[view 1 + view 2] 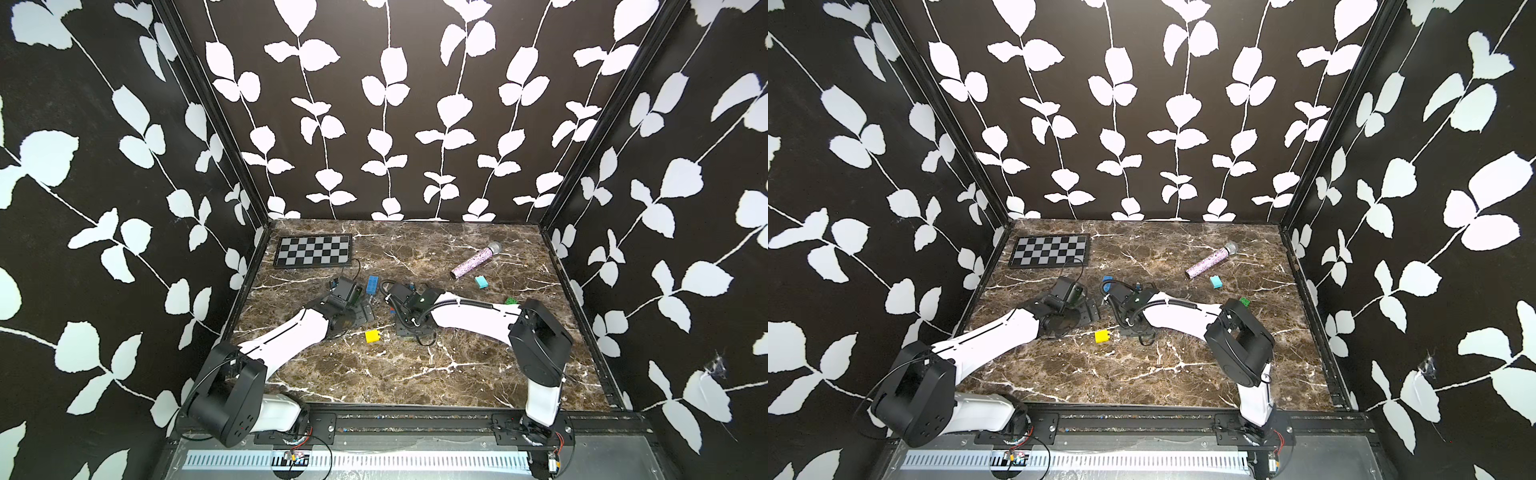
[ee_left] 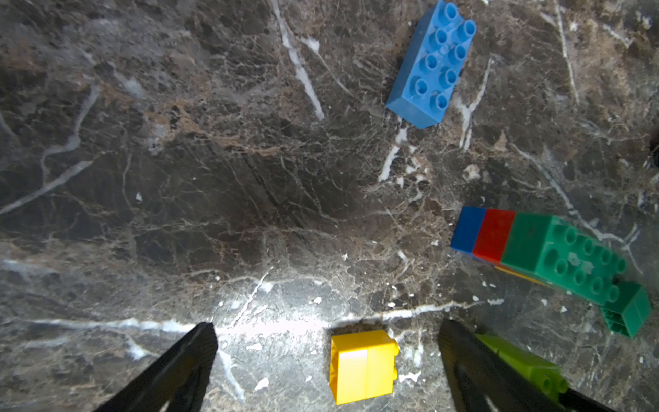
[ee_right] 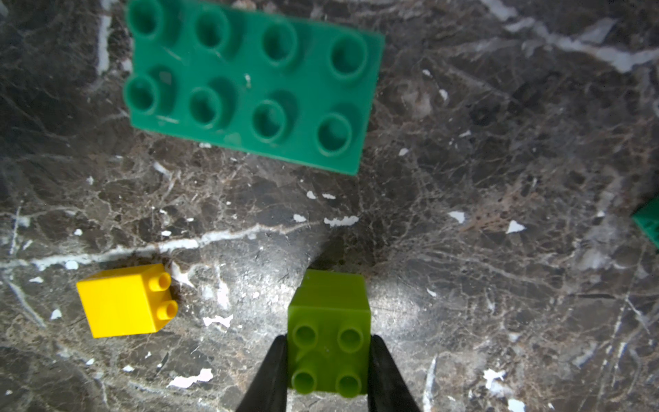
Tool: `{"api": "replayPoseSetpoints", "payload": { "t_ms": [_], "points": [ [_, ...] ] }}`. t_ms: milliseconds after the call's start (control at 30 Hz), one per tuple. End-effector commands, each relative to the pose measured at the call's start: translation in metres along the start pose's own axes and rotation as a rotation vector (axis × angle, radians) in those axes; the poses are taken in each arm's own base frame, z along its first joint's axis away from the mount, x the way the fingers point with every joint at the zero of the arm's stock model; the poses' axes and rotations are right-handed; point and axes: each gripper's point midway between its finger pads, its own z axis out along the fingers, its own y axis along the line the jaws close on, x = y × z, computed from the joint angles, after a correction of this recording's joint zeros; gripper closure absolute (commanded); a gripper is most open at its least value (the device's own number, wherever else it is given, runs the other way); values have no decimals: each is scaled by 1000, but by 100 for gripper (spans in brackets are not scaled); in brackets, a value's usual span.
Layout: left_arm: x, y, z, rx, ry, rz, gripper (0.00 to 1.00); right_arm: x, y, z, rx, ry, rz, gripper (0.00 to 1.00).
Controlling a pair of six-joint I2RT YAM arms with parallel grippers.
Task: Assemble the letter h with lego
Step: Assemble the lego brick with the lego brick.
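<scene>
My right gripper [image 3: 328, 340] is shut on a lime lego brick [image 3: 330, 321], studs facing the camera, just above the marble table. A yellow brick [image 3: 124, 303] lies on its side beside it; in the left wrist view this yellow brick [image 2: 362, 367] sits between the wide-open fingers of my left gripper [image 2: 328, 331], touching neither. A dark green two-by-four brick [image 3: 249, 82] tops a stack with red and blue layers [image 2: 492, 239]. A blue two-by-four brick [image 2: 433, 64] lies farther off. In a top view both grippers, left [image 1: 365, 313] and right [image 1: 409, 330], meet mid-table near the yellow brick [image 1: 373, 336].
A glittery purple microphone [image 1: 476, 262] and a light blue brick [image 1: 481, 282] lie at the back right. A small green brick [image 1: 512, 300] sits by the right arm. A chequered board [image 1: 313, 250] lies at the back left. Patterned walls enclose the table.
</scene>
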Motion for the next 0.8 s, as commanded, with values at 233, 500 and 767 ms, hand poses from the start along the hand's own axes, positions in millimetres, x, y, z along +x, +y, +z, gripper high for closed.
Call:
{"api": "replayPoseSetpoints", "payload": {
  "t_ms": [233,500,767],
  "points": [
    [-4,-3,-9,34,-26,-6,1,54,-33,41,138,227,21,82],
    [-6,-2,-12,32,-39,-9,1,67,-22,46,154,201,22,80],
    [-5,-2,-12,38,-39,-9,1,72,-29,40,205,198,-57,82]
  ]
}}
